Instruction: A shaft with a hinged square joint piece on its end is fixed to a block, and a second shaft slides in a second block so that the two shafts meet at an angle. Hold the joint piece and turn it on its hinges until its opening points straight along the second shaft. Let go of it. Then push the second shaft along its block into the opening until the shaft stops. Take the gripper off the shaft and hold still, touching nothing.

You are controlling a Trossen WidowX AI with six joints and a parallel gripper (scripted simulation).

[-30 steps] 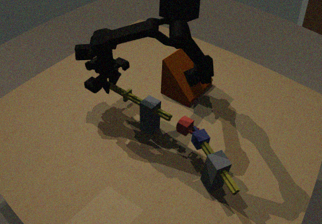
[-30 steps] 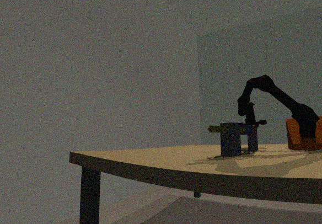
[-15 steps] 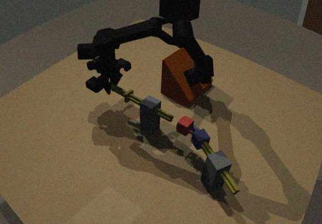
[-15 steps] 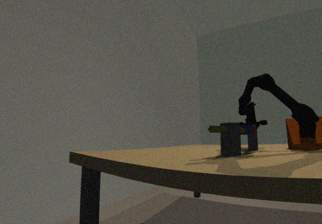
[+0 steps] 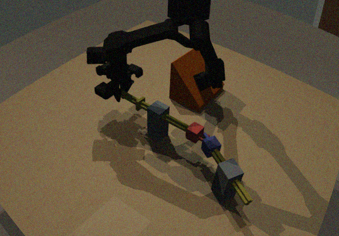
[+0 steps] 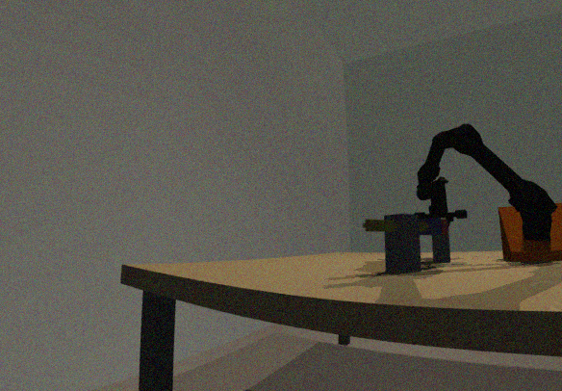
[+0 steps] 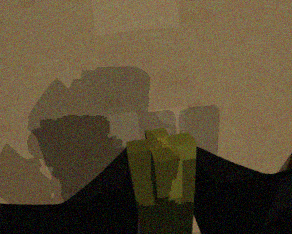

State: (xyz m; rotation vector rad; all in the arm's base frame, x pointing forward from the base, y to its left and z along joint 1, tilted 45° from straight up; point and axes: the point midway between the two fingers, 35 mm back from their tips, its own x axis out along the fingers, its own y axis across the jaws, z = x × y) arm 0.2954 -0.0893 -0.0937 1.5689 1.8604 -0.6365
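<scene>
My gripper (image 5: 119, 95) (image 7: 155, 148) is shut on the rear end of the yellow second shaft (image 5: 177, 121) (image 7: 141, 172). That shaft runs through the farther grey block (image 5: 157, 127) (image 6: 441, 249). Its cross-shaped collar (image 5: 140, 103) stands a little behind that block. The shaft's front end meets the red joint piece (image 5: 195, 132), and its tip is hidden there, so depth in the opening cannot be told. The red piece is hinged to a blue piece (image 5: 211, 146) on the first shaft (image 5: 242, 192) (image 6: 374, 225), which passes through the nearer grey block (image 5: 230, 169) (image 6: 402, 245).
An orange wedge-like block (image 5: 184, 83) (image 6: 510, 234) stands beside the arm's base, behind the shafts. The arm arches over from the back to the second shaft's rear end. The wooden table (image 5: 58, 127) (image 6: 269, 277) carries both grey blocks, with shadows around them.
</scene>
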